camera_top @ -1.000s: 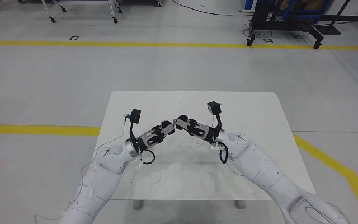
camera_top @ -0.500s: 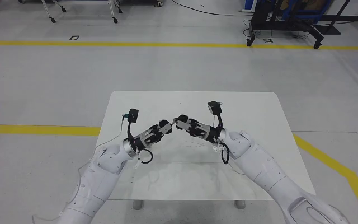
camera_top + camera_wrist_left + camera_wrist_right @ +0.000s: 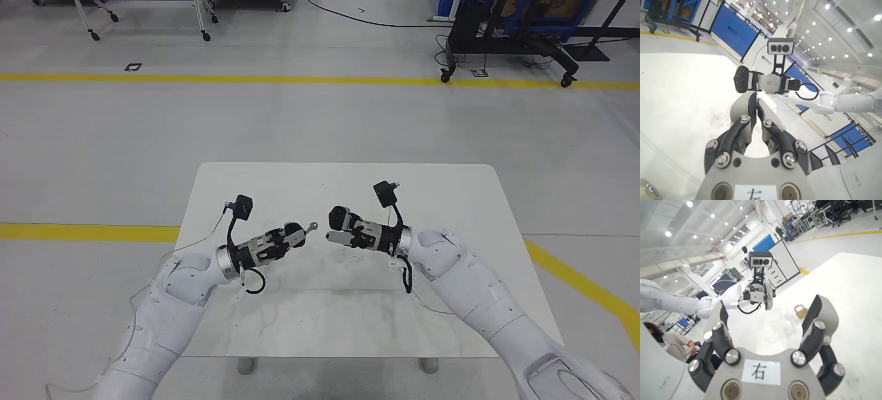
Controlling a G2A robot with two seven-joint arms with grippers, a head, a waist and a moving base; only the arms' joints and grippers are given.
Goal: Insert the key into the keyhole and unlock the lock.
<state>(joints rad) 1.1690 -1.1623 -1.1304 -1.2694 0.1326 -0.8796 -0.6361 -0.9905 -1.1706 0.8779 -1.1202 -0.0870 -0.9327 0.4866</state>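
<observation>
Padlock (image 3: 800, 312) on white table (image 3: 848, 285); left hand (image 3: 756, 98) pinches key (image 3: 312, 227); right hand (image 3: 335, 226) gapes empty.

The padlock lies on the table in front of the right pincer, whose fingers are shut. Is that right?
No: the right pincer is open, fingers spread wide, as the right wrist view shows. The padlock does lie on the table in front of it.

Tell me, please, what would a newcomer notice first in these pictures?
Two grippers face each other above the middle of the white table. The left gripper is pinched shut on what seems a small silver key, and the right gripper is wide open. A brass padlock with a silver shackle sits on the table beyond the right gripper.
</observation>
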